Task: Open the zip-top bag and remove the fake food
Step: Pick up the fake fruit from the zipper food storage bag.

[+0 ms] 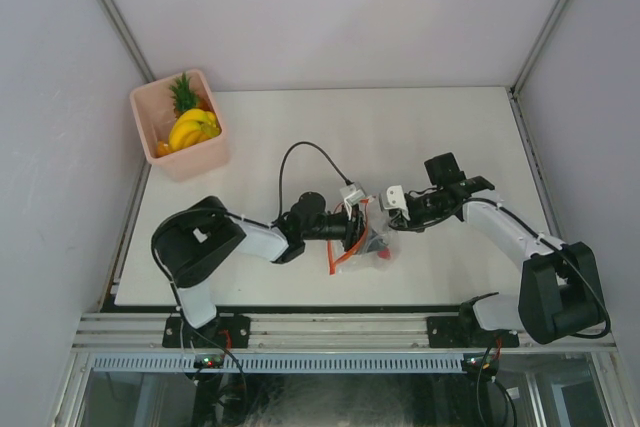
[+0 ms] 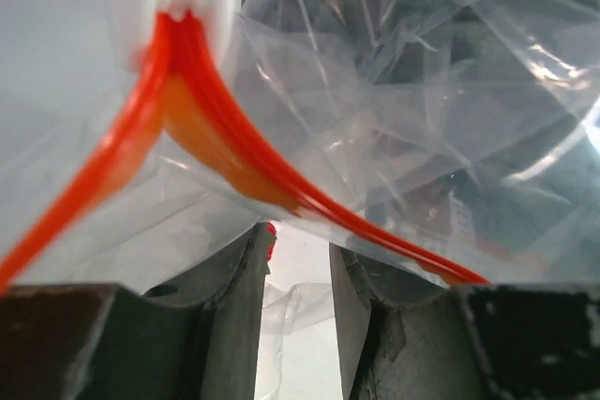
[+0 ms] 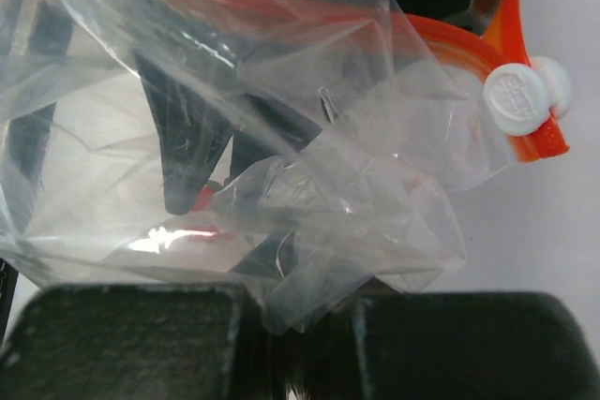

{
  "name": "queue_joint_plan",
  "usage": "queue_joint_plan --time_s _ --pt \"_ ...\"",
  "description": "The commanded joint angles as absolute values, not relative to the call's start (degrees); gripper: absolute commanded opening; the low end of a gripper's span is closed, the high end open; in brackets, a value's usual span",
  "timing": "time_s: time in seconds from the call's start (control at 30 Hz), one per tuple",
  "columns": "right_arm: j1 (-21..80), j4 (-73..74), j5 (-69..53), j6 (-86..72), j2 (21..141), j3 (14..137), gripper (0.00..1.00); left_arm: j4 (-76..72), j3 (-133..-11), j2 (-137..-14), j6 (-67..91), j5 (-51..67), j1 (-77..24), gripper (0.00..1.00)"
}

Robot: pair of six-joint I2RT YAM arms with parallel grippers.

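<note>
The clear zip-top bag (image 1: pixel 375 243) hangs crumpled between my two grippers at the table's middle front. Its red-orange zip strip (image 2: pixel 234 138) is split into a V, and one end dangles (image 1: pixel 335 259). My right gripper (image 3: pixel 300 302) is shut on a bunch of the bag's film (image 3: pixel 281 166). The white slider (image 3: pixel 516 98) sits at the strip's end. My left gripper (image 2: pixel 300 231) stands narrowly open inside the bag (image 2: pixel 394 91), its tips covered by film, with bare table showing in the gap. The fake food, a red piece, lies in the bag; a yellow banana bunch (image 1: pixel 195 129) and a pineapple (image 1: pixel 183 95) lie in the pink bin.
The pink square bin (image 1: pixel 190 160) stands at the table's far left corner. White walls close in the table on three sides. My left gripper (image 1: pixel 357 225) and right gripper (image 1: pixel 392 209) are close together, tips facing each other.
</note>
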State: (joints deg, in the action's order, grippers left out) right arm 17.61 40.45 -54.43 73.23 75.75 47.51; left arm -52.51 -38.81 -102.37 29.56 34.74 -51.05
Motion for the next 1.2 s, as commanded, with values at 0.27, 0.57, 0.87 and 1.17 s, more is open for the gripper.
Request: queue_joint_plan --time_s 0.27,0.57,0.87,1.17 --pt "19.7 36.7 -52.0 69.1 76.9 47.6 0.00 -40.8 -46.6 -106.9 26.5 28.8 -53.1 0.45" --pt "20.7 35.9 -50.5 67.7 78.4 47.8 0.00 -34.5 -51.0 -110.5 25.3 25.8 -55.0 0.54" --pt "20.7 35.9 -49.8 66.8 79.8 48.3 0.00 -32.9 -53.5 -114.2 31.6 17.4 -55.7 0.56" --pt "18.5 39.5 -47.7 63.9 84.1 52.0 0.05 -33.7 -55.5 -117.6 35.4 13.3 -55.6 0.50"
